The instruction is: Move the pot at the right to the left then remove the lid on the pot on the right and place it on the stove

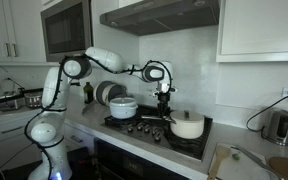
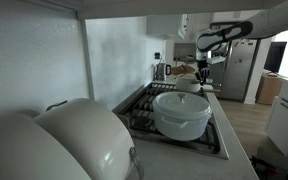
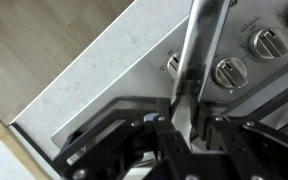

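Pot (image 1: 188,128), low, round, cream-white, flat disc lid (image 1: 188,117) on, black grated stove (image 1: 152,124), tool (image 1: 164,106) above, open or closed unclear

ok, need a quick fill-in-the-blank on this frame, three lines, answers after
1. The wide white pot is covered by a domed ___.
2. In the wrist view, round ___ line the front edge of the stove.
3. The kettle stands on the ___.
Missing words: lid; knobs; counter.

White upper cabinets (image 1: 259,30), range hood (image 1: 169,14), built-in microwave (image 1: 66,28), pale countertop (image 3: 94,80), wooden floor (image 3: 34,40), dim light
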Robot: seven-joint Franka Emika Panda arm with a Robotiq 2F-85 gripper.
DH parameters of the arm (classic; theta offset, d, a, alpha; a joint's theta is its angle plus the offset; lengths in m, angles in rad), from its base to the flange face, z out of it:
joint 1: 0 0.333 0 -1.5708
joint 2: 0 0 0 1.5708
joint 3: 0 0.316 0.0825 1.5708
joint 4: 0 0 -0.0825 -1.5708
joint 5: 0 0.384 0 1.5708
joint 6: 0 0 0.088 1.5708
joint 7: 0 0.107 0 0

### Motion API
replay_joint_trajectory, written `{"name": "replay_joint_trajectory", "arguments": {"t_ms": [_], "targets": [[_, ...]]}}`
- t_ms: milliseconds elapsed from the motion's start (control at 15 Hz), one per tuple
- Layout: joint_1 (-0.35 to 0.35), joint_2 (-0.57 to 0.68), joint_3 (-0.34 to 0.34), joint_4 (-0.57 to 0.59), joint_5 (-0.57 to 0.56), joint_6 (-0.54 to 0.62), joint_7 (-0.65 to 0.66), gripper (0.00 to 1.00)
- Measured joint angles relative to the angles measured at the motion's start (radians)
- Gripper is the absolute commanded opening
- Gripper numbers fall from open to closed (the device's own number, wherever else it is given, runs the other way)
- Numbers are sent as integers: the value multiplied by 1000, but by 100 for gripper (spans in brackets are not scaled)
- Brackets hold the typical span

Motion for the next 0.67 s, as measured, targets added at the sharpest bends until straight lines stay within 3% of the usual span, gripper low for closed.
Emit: {"name": "replay_joint_trajectory", "arguments": {"t_ms": [667], "targets": [[7, 45, 49, 66, -2, -29, -176, 7]]}}
